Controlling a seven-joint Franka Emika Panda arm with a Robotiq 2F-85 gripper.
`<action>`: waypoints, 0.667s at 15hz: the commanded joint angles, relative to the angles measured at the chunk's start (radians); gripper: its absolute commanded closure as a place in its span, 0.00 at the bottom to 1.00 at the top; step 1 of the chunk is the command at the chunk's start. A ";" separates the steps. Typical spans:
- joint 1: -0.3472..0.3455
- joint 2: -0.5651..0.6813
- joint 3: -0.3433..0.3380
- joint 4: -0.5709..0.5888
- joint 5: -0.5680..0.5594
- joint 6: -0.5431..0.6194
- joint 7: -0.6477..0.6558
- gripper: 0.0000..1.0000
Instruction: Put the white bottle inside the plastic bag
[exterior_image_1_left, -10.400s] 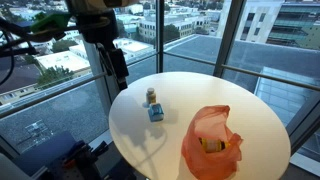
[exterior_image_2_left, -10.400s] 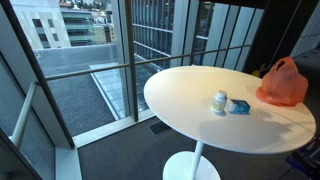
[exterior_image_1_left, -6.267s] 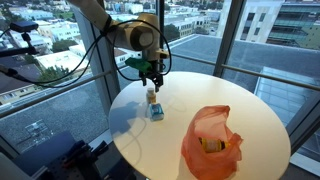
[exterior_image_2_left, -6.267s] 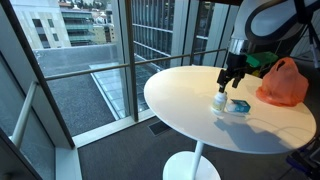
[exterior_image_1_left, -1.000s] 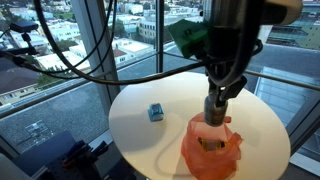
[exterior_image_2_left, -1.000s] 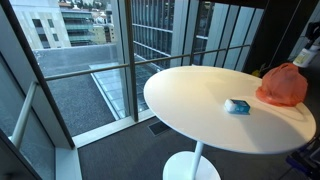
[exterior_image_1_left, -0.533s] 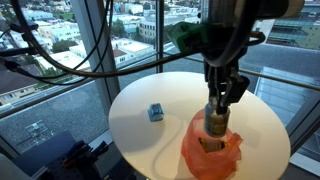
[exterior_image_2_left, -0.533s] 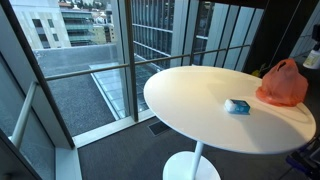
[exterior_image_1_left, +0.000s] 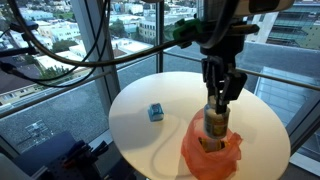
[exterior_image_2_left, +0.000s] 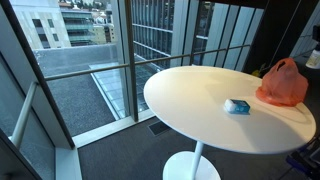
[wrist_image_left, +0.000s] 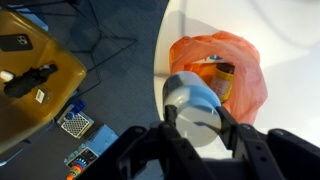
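My gripper (exterior_image_1_left: 216, 108) hangs over the right side of the round white table (exterior_image_1_left: 150, 140), shut on the white bottle (exterior_image_1_left: 215, 124). The bottle is held upright with its lower end at the mouth of the orange plastic bag (exterior_image_1_left: 213, 157). In the wrist view the gripper (wrist_image_left: 196, 115) clasps the bottle (wrist_image_left: 193, 105) between both fingers, and the bag (wrist_image_left: 222, 72) lies just beyond it with a yellow item inside. In an exterior view the bag (exterior_image_2_left: 283, 84) sits at the far right of the table (exterior_image_2_left: 190, 100); the arm is almost out of that frame.
A small blue box (exterior_image_1_left: 155, 112) lies on the left half of the table, also visible as the blue box (exterior_image_2_left: 237, 106) near the bag. Glass window walls surround the table. On the floor below stands a yellow chair with thin wire legs.
The gripper has closed on the bottle and carried it across the table, bringing it to the bag's opening. The blue box has not moved.
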 joint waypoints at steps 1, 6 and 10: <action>0.005 0.023 0.012 0.012 0.007 0.015 0.009 0.81; 0.015 0.063 0.016 0.013 0.004 0.048 0.004 0.81; 0.025 0.096 0.018 0.004 0.008 0.109 0.002 0.81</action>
